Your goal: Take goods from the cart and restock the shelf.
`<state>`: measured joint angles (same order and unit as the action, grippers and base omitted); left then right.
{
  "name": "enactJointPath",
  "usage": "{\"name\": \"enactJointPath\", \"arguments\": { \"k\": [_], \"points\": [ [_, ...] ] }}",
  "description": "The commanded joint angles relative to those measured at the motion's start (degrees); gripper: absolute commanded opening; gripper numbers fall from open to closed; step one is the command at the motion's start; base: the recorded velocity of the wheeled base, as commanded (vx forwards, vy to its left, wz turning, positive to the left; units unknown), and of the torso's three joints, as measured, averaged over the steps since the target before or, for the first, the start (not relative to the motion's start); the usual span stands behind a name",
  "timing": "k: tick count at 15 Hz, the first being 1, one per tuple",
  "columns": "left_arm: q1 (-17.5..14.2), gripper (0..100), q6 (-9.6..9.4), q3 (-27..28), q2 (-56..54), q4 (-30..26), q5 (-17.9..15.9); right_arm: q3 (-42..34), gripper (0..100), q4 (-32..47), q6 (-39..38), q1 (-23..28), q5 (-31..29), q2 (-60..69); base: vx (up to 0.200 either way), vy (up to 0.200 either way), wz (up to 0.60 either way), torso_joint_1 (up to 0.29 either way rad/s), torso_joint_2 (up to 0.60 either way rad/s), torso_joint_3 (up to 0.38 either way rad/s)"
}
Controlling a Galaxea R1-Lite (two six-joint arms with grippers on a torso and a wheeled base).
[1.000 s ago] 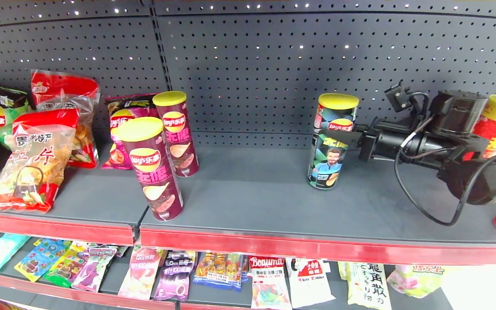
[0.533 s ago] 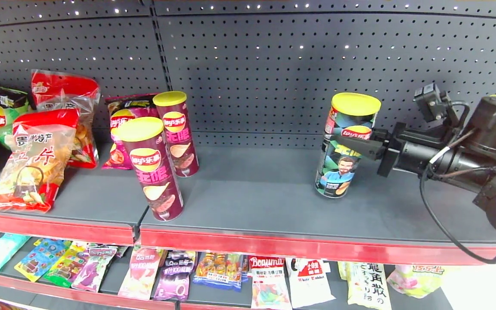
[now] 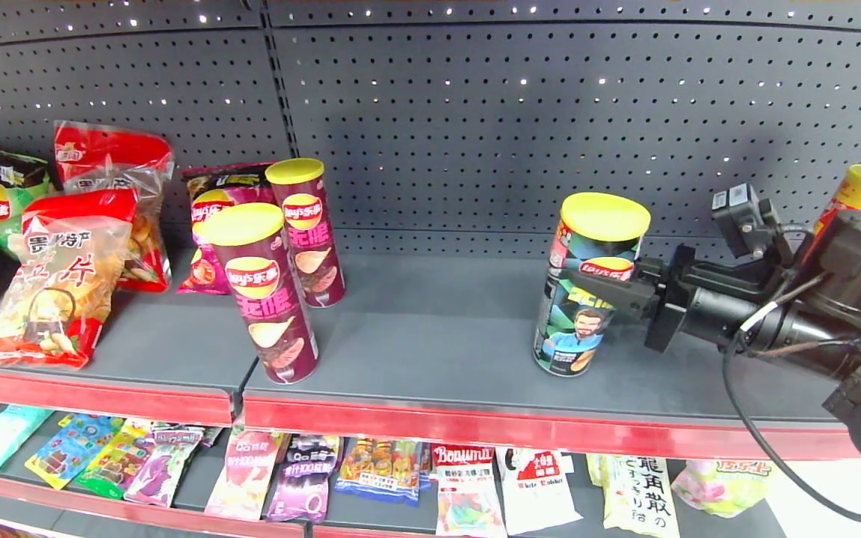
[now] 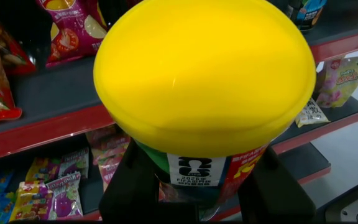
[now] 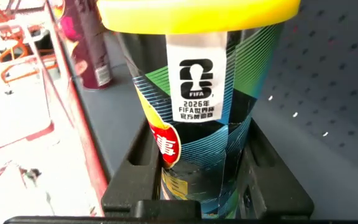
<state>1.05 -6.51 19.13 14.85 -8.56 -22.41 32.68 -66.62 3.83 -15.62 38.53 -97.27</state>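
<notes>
We see the right gripper (image 3: 591, 282) at the right of the head view, its fingers (image 3: 613, 293) closed around a blue-green can (image 3: 576, 336). The can leans slightly over the grey shelf (image 3: 438, 336), right of centre; we cannot tell whether its base touches the board. Two purple cans (image 3: 262, 291) stand well apart from it, left of centre. In the left wrist view, the left gripper (image 4: 197, 196) clamps its fingers (image 4: 132, 190) on a yellow-lidded can (image 4: 204, 68).

A dark grey pegboard wall (image 3: 475, 112) rises behind the red-edged shelf (image 3: 438, 351).
</notes>
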Motion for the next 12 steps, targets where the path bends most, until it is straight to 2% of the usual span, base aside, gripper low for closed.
{"name": "enactJointPath", "arguments": {
  "k": [1, 6, 12],
  "points": [
    [0.0, 0, 0.01, 0.0, -0.1, 0.0, 0.0, -1.7, 0, 0.0, 0.9, -0.9, -0.3, 0.2, 0.0, 0.0, 0.0, 0.0, 0.0, 0.0],
    [0.0, 0, 0.01, 0.0, -0.1, 0.0, 0.0, -2.2, 0, 0.0, 1.5, -1.9, -1.0, 0.6, 0.0, 0.0, 0.0, 0.0, 0.0, 0.0],
    [0.0, 0, 0.01, 0.0, -0.4, 0.0, 0.0, -3.2, 0, -0.1, 1.1, -3.5, -5.8, 1.4, 0.0, 0.0, 0.0, 0.0, 0.0, 0.0]
  ]
}}
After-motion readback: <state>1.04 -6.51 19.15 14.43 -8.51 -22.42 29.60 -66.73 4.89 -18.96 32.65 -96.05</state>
